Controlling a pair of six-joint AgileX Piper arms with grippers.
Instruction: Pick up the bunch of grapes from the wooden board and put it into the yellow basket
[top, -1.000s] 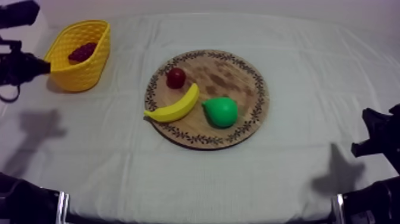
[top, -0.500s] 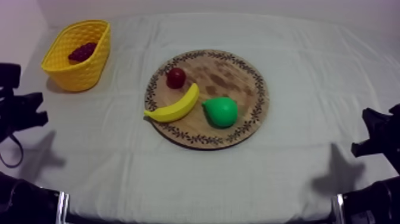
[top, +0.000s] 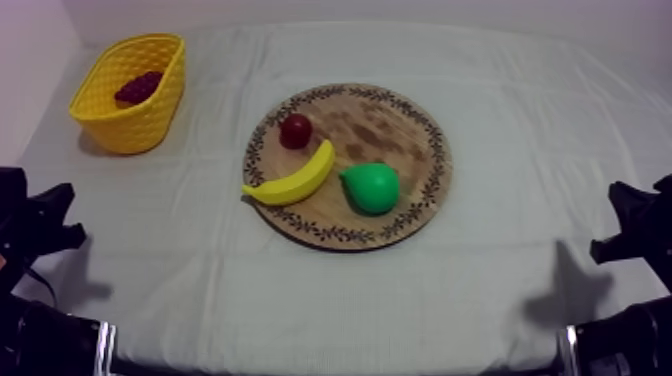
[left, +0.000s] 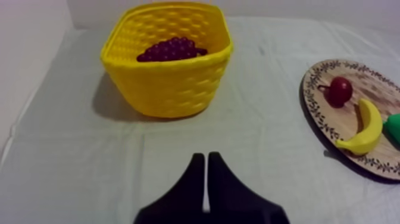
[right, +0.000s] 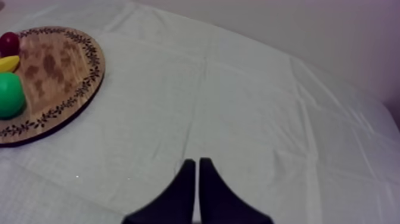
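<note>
The left arm (top: 30, 225) has drawn back from the yellow basket (top: 130, 125) to the desk's near left edge. The bunch of grapes (top: 138, 87) lies inside it. Both arms' jaws are pressed together.

Glossy moulded plastic with a woven pattern on the yellow basket (left: 169, 89); matt grained wood on the board (top: 390, 125); smooth, shiny pear (top: 372, 188) and banana (top: 295, 180); creased matt cloth (top: 500, 290).

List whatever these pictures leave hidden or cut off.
Bunch of grapes: underside hidden by the yellow basket wall, left wrist and top views.
Pear, wooden board: cut by the left wrist view's edge.
Banana: cut by the right wrist view's edge.
</note>
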